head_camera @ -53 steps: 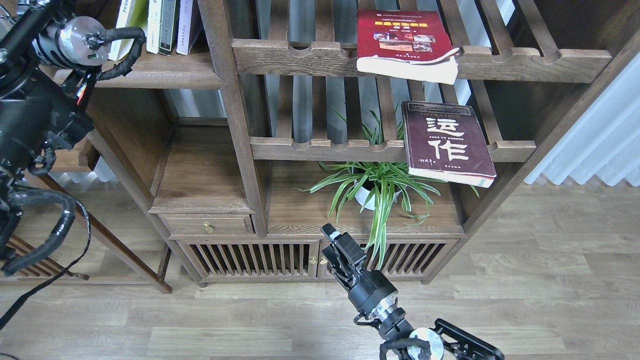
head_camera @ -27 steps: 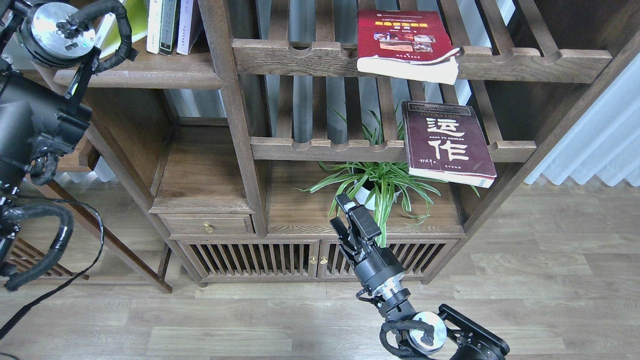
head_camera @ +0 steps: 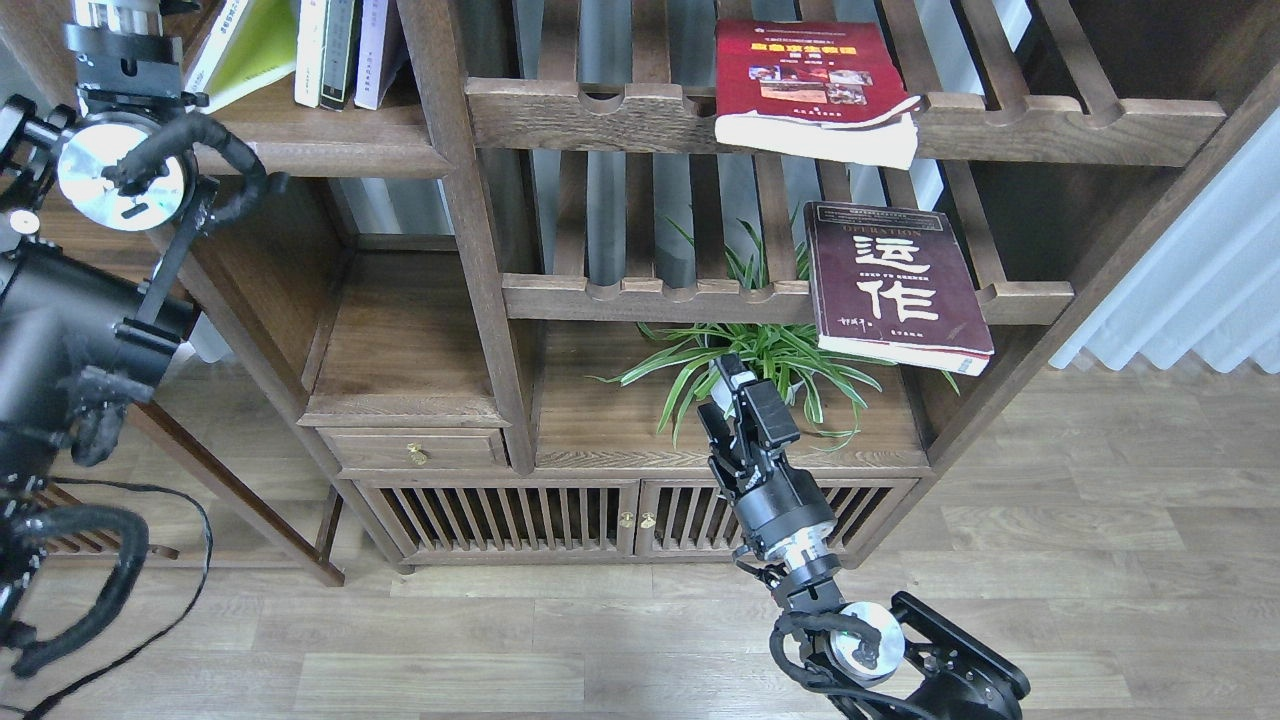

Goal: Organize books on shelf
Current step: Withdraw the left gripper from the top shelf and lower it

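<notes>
The yellow-green book (head_camera: 245, 50) leans to the right on the solid dark-brown shelf (head_camera: 320, 155) at the top left. My left gripper (head_camera: 122, 35) is just left of it, with its fingers cut off by the top edge. I cannot tell if it holds the book. The red book (head_camera: 800, 70) lies flat on the upper slatted shelf. The maroon book (head_camera: 890, 280) lies on the lower slatted shelf and overhangs its front rail. My right gripper (head_camera: 748, 392) is open and empty, low in front of the plant, below and left of the maroon book.
Thin white, dark-green and lavender books (head_camera: 340, 50) stand right of the yellow-green one. A spider plant in a white pot (head_camera: 770, 350) sits on the cabinet top behind my right gripper. A small drawer (head_camera: 415, 450) is at lower left. A white curtain (head_camera: 1200, 270) hangs at the right.
My right gripper has risen from the cabinet doors up to the plant. My left arm has swung upward, and the yellow-green book has tipped from nearly upright to leaning right.
</notes>
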### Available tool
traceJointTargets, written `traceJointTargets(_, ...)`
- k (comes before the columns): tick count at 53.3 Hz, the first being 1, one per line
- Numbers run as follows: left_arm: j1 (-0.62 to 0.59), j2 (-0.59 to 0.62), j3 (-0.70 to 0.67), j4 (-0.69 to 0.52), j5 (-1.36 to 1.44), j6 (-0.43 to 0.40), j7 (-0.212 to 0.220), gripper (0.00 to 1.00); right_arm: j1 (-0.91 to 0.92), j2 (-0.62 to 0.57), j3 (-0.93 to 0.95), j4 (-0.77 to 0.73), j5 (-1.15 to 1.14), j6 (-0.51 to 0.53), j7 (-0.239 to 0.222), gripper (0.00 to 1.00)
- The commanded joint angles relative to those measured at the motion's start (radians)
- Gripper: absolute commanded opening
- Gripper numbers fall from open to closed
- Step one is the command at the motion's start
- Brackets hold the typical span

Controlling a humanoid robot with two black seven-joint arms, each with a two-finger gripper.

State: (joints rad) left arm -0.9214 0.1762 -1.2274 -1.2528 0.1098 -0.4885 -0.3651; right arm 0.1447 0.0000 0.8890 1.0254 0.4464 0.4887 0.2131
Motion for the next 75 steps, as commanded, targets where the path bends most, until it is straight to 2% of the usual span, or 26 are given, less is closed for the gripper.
traceJointTargets(1,0.027,-0.035,0.003,-0.06,-0.01,0.0,0.018,0.98,0.001,0.0,0.031,-0.011,0.0,0.0,0.0,0.94)
traceJointTargets(12,0.061,-0.09,0.014,-0.115,-0.018,0.0,0.047,0.97,0.001,0.0,0.059,-0.013,0.0,0.0,0.0,0.95)
traceJointTargets(14,0.075,-0.109,0.02,-0.128,-0.018,0.0,0.066,0.97,0.001,0.0,0.065,-0.013,0.0,0.0,0.0,0.95)
traceJointTargets(15,0.084,-0.142,0.029,-0.128,-0.018,0.0,0.099,0.97,-0.005,0.0,0.073,-0.013,0.001,0.0,0.002,0.95)
traceJointTargets(19,0.099,-0.176,0.04,-0.129,-0.018,0.0,0.126,0.97,-0.008,0.0,0.088,-0.013,0.0,0.0,0.0,0.95)
traceJointTargets(26,0.134,-0.176,0.094,-0.128,-0.018,0.0,0.143,0.97,-0.01,0.0,0.111,-0.016,0.002,0.0,0.0,0.96)
traceJointTargets(42,0.289,-0.176,0.247,-0.128,-0.016,0.0,0.152,0.98,-0.008,0.0,0.202,-0.041,0.002,0.0,0.0,0.96)
traceJointTargets(46,0.331,-0.176,0.287,-0.128,-0.016,0.0,0.184,0.98,-0.01,0.0,0.226,-0.05,0.003,0.0,0.0,0.96)
traceJointTargets(56,0.463,-0.176,0.325,-0.125,-0.016,0.0,0.31,0.98,-0.005,0.0,0.263,-0.074,0.028,0.0,0.0,0.96)
traceJointTargets(58,0.48,-0.176,0.327,-0.123,-0.016,0.0,0.324,0.98,-0.005,0.0,0.269,-0.074,0.029,0.0,0.0,0.96)
traceJointTargets(62,0.506,-0.176,0.332,-0.122,-0.016,0.0,0.344,0.98,-0.002,0.0,0.275,-0.076,0.029,0.0,0.0,0.96)
traceJointTargets(75,0.578,-0.164,0.374,-0.103,-0.016,0.0,0.368,0.98,0.013,-0.006,0.289,-0.088,0.031,0.0,0.0,0.96)
